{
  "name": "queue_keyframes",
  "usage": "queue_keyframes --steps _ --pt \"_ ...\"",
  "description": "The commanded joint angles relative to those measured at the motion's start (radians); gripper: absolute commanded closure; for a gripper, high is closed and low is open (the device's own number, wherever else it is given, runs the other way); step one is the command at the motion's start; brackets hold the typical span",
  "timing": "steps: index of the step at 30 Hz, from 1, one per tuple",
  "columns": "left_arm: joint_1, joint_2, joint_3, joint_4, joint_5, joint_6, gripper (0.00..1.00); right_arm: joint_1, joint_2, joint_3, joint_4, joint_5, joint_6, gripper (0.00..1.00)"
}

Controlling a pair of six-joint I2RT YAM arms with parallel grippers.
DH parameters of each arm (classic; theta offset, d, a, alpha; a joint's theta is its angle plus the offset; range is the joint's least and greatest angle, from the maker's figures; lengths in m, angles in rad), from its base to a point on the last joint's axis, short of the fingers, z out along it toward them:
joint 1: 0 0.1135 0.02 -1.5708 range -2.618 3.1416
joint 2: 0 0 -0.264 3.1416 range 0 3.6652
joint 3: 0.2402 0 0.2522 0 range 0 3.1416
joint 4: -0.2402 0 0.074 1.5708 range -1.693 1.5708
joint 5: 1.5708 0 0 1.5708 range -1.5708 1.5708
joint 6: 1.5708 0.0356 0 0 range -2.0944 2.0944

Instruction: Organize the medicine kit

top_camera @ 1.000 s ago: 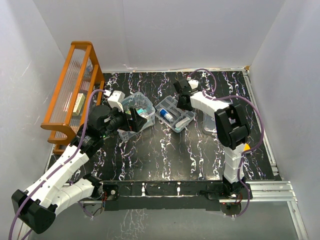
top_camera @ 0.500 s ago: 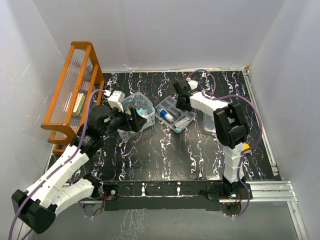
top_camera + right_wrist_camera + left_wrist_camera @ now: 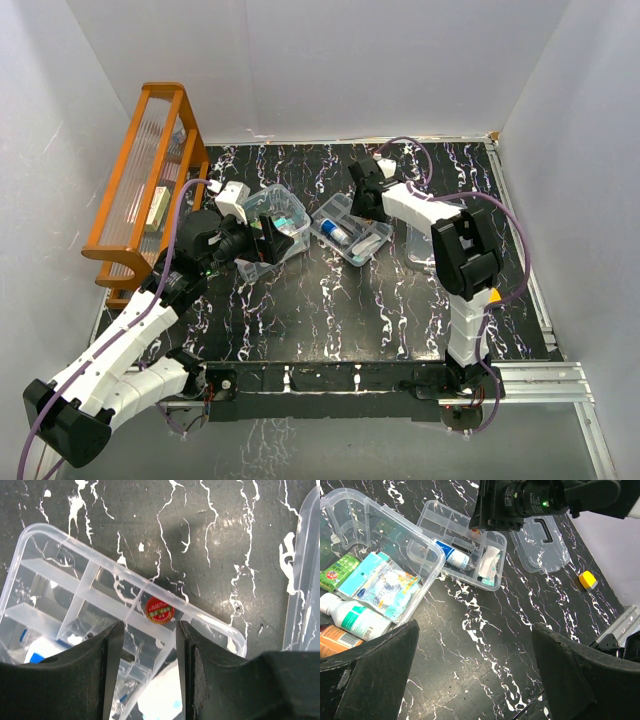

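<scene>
The clear kit box (image 3: 262, 197) stands open at the left-centre, holding bottles and packets; in the left wrist view (image 3: 427, 547) they show clearly. The clear divided tray (image 3: 372, 245) lies right of it, with a tube and a white packet in its compartments. The clear lid (image 3: 422, 250) with a dark handle lies flat further right. My left gripper (image 3: 262, 242) is open and empty above the front part of the box. My right gripper (image 3: 367, 195) is open over the tray's far corner, its fingers (image 3: 112, 670) flanking a compartment beside a small round red tin (image 3: 159, 609).
An orange slatted rack (image 3: 145, 170) stands along the left edge with a few items inside. A small yellow object (image 3: 588, 580) lies on the black marbled table near the lid (image 3: 540, 542). White walls enclose the table on three sides.
The right gripper has opened slightly over the tray's far corner. The left arm, box, tray and lid stay where they were.
</scene>
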Motion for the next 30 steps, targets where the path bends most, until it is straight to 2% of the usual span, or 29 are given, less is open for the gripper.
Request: queue_keyframes --steps 1,11,19,22,24,26,30 --pt "-0.004 -0.012 0.026 0.006 0.003 0.008 0.06 -0.003 -0.136 -0.040 -0.011 -0.006 -0.025 0.57" --pt "-0.004 -0.007 0.026 0.010 0.006 0.008 0.06 -0.002 -0.361 -0.288 0.016 -0.021 -0.041 0.67" --pt "-0.003 -0.008 0.026 0.016 0.012 0.005 0.06 -0.043 -0.547 -0.495 0.056 -0.067 -0.137 0.66" --pt "-0.003 -0.010 0.024 0.018 0.009 0.007 0.06 -0.047 -0.608 -0.481 0.069 -0.165 -0.223 0.64" --pt "-0.003 -0.007 0.017 0.026 0.008 0.008 0.06 -0.047 -0.627 -0.445 0.098 -0.243 -0.270 0.57" --pt "-0.003 -0.002 0.015 0.036 0.009 0.008 0.06 -0.047 -0.608 -0.400 0.105 -0.236 -0.295 0.50" --pt "-0.004 0.013 0.032 0.033 0.012 0.008 0.06 -0.047 -0.499 -0.293 0.084 -0.217 -0.371 0.44"
